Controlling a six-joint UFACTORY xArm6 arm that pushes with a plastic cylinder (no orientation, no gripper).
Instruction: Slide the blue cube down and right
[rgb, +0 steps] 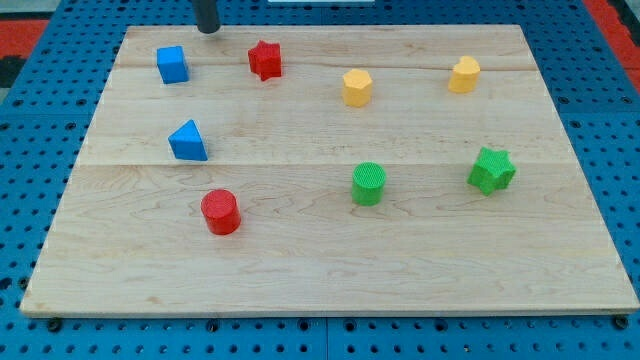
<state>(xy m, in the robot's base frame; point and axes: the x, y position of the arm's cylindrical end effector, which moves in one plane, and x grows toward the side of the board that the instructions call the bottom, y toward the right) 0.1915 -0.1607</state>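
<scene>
The blue cube (172, 64) sits near the board's top left corner. My tip (207, 29) is at the board's top edge, a little up and right of the blue cube and apart from it. A red star block (265, 60) lies to the right of the cube. A blue triangular block (188, 141) lies below the cube.
A red cylinder (220, 212) sits lower left of centre. A yellow hexagonal block (357, 87) and a second yellow block (464, 74) lie at the upper right. A green cylinder (369, 184) and a green star block (491, 170) lie at the right. The wooden board (320, 280) rests on a blue pegboard.
</scene>
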